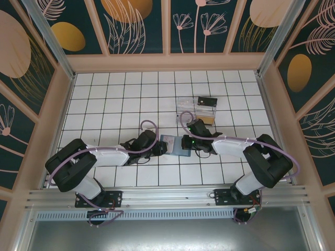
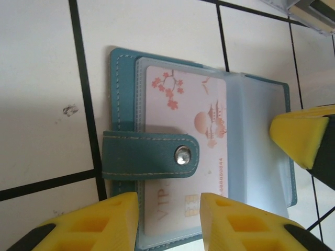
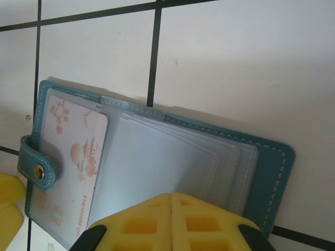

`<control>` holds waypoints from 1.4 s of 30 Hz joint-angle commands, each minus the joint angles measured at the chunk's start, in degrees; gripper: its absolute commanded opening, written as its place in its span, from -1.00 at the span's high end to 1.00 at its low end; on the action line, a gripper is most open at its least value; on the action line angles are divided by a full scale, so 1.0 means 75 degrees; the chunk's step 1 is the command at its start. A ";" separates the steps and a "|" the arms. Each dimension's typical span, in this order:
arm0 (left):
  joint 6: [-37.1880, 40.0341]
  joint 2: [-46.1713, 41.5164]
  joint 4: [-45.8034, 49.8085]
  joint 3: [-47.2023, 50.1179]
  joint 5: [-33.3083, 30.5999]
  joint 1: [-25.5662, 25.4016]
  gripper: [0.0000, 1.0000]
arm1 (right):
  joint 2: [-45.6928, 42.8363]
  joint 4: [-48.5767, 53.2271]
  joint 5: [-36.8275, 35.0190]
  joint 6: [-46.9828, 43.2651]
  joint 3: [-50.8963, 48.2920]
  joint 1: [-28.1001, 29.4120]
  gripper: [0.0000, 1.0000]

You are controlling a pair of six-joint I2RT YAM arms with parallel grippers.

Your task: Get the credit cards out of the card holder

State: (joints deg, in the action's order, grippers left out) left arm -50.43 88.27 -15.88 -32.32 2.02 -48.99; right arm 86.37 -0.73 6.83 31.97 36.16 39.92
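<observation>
Card holder (image 1: 174, 145) lay open on the bench (image 1: 104, 99), clear plastic box (image 1: 196, 111) just beyond it; blossom-printed card (image 2: 188, 130) sat in its sleeve, so removal looked barely begun, with left gripper (image 2: 168, 219) jaws part-open astride that card's edge and right gripper (image 3: 171, 219) jaws closed at the holder's other panel.

Bright even light, soft shadow beside card holder (image 3: 272, 172), overhead view sharp, wrist foregrounds slightly soft
</observation>
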 commanded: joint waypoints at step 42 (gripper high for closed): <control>0.0189 0.0580 0.0280 -0.0425 -0.0088 0.0029 0.25 | -0.0155 0.0286 -0.0419 -0.0140 -0.0204 0.0064 0.67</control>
State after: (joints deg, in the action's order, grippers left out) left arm -49.58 91.20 -15.14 -34.41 1.80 -48.99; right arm 84.93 1.89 3.95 31.44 35.62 40.14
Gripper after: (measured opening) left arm 0.373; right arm 0.165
